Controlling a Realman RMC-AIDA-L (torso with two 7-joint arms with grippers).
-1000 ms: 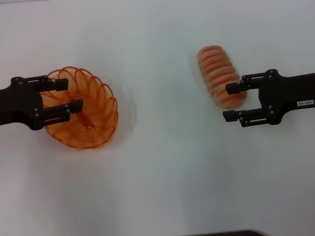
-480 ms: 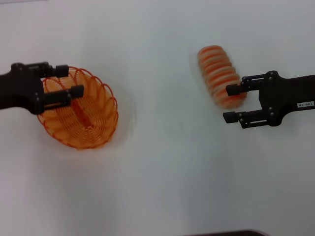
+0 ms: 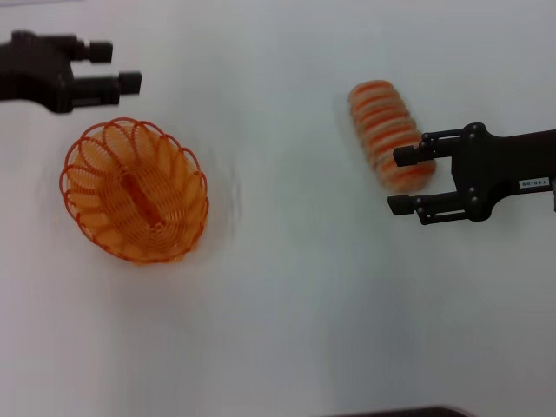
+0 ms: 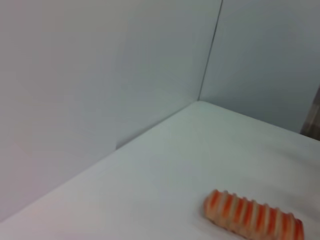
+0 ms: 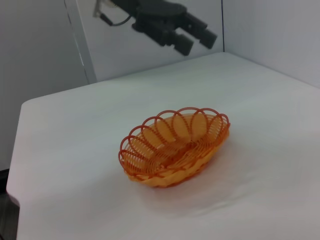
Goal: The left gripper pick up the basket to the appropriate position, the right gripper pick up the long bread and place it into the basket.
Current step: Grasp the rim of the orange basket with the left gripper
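Observation:
The orange wire basket [image 3: 135,193] sits empty on the white table at the left; it also shows in the right wrist view [image 5: 175,145]. My left gripper [image 3: 120,68] is open and empty, beyond the basket and apart from it; it shows raised above the table in the right wrist view [image 5: 192,34]. The long bread [image 3: 387,132], tan with orange stripes, lies at the right and shows in the left wrist view [image 4: 252,218]. My right gripper [image 3: 401,181] is open at the bread's near end, with one finger over that end and the other above bare table.
The white table [image 3: 287,287] is bounded by pale walls at the back [image 4: 150,65]. A dark edge [image 3: 400,412] shows at the bottom of the head view.
My left gripper has drawn away from the basket toward the far left, leaving the basket on the table. The right gripper has shifted only slightly by the bread.

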